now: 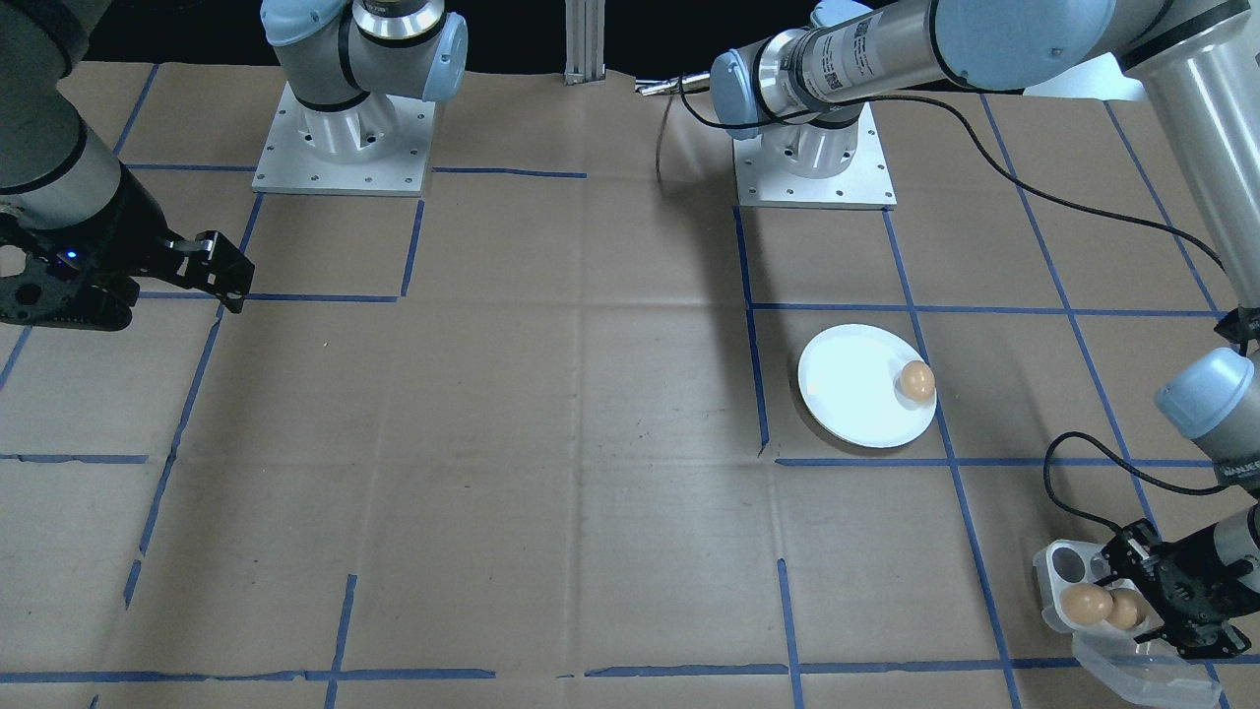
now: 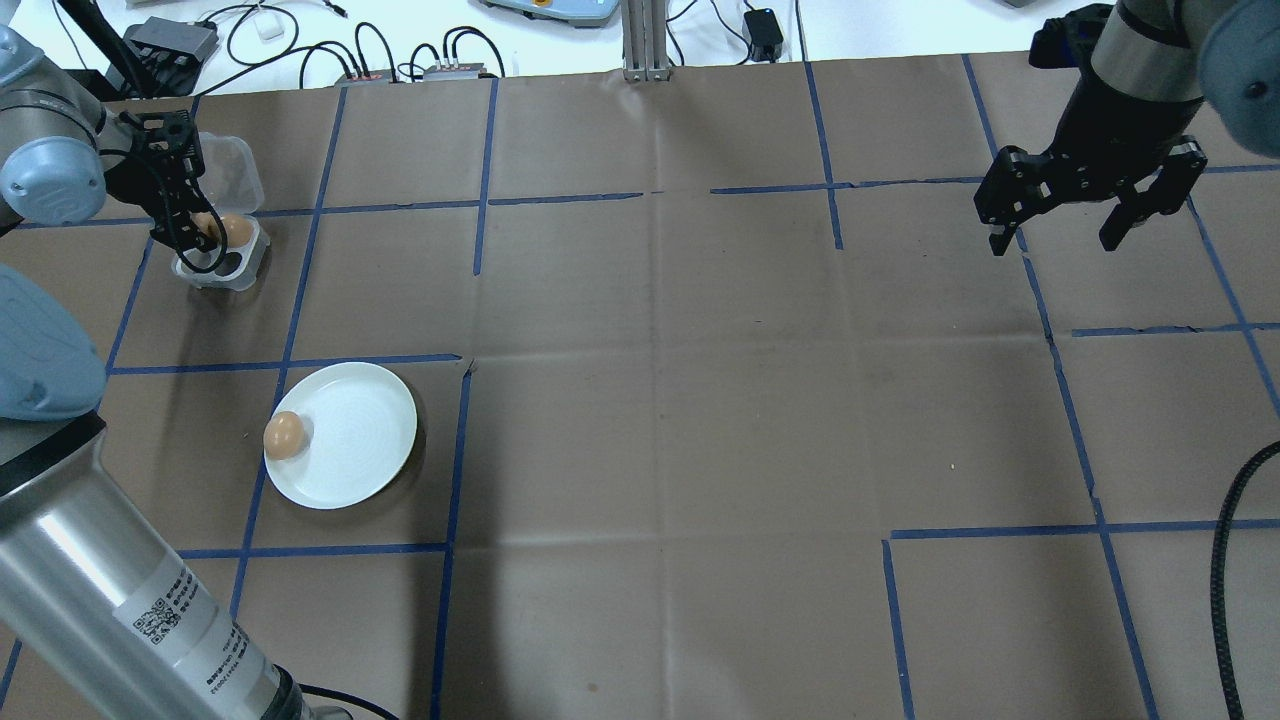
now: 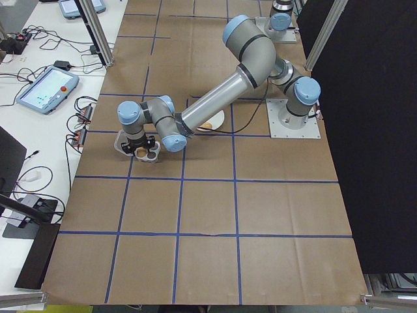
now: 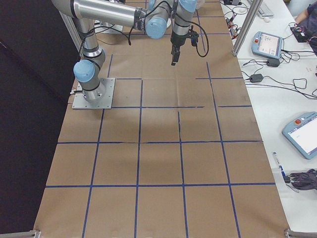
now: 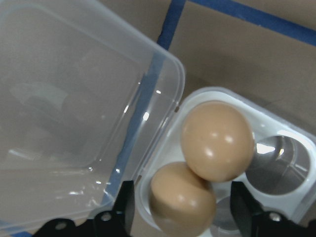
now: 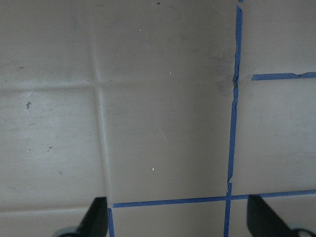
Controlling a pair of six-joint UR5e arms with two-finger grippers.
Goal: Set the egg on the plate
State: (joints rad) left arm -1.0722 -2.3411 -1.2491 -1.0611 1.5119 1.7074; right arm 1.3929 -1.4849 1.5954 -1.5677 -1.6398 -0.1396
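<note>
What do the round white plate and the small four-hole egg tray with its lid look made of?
The round white plate looks like glazed ceramic or hard plastic: it is glossy, opaque and bright. The four-hole egg tray looks like thin moulded plastic, whitish and translucent. Its hinged lid is clear, with the blue tape showing through and small glints.

Even overhead light, soft shadows — plate (image 1: 856, 394) glaring

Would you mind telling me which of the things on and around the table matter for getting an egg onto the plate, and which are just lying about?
For the job:
- plate, one egg already at its rim
- egg tray holding two eggs
- left gripper, open over the tray

Lying about:
- right gripper, open over bare table
- tablets and cables beside the table
</note>
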